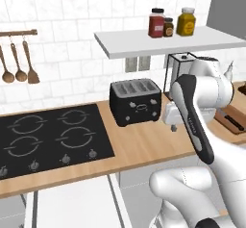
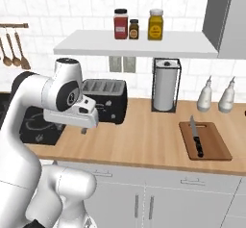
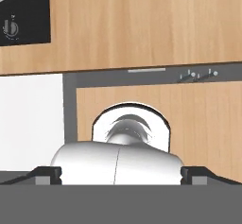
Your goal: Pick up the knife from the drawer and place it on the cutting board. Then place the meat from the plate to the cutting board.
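Note:
The knife [image 2: 196, 138], black handle and slim silver blade, lies flat on the reddish-brown cutting board [image 2: 206, 141] at the right of the counter. The board's edge [image 1: 234, 119] also shows past my arm in the left base view. My gripper [image 2: 84, 130] hangs over the counter's front edge near the toaster, far left of the board, and points down. In the hand view its fingertips [image 3: 47, 174] stand wide apart; it is open and holds nothing. The white drawer [image 1: 72, 205] stands pulled out below the counter, left of my gripper. The plate and the meat are out of view.
A black toaster [image 1: 135, 101] sits mid-counter beside the black cooktop [image 1: 48, 135]. A paper towel holder [image 2: 165, 90] and two white bottles [image 2: 205, 95] stand behind the board. Jars [image 2: 121, 24] line a shelf above. Wooden spoons [image 1: 19, 63] hang on the wall.

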### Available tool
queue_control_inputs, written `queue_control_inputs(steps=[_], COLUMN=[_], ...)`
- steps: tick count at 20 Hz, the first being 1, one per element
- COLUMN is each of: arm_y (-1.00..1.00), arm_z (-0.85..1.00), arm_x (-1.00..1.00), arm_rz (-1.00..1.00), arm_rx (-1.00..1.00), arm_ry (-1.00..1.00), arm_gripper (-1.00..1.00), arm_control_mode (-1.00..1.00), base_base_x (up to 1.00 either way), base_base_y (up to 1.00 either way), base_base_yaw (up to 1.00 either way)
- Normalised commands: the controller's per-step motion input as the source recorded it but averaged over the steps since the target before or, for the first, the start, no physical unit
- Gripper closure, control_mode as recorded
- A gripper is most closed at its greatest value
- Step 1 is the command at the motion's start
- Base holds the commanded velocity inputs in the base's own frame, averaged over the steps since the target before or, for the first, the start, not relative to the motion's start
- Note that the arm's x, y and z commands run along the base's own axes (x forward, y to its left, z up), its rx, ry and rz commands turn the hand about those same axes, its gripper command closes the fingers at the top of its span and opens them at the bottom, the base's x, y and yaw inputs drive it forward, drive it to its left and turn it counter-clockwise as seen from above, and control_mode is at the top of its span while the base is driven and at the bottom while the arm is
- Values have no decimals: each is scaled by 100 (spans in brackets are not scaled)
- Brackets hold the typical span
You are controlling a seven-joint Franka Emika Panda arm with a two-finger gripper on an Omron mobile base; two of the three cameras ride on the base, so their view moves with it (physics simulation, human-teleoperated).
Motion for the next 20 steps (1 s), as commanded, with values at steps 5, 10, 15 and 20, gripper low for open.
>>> queue_control_inputs(steps=[5, 10, 15, 20], arm_y=[0, 0, 0, 0], arm_z=[0, 0, 0, 0], arm_x=[0, 0, 0, 0], arm_rz=[0, 0, 0, 0], arm_rx=[0, 0, 0, 0], arm_ry=[0, 0, 0, 0], arm_gripper=[-100, -100, -100, -100], arm_control_mode=[100, 100, 100, 100], base_base_x=[-16, -17, -95, -67], base_base_y=[-57, -86, -15, 41], base_base_yaw=[-24, -23, 2, 49])
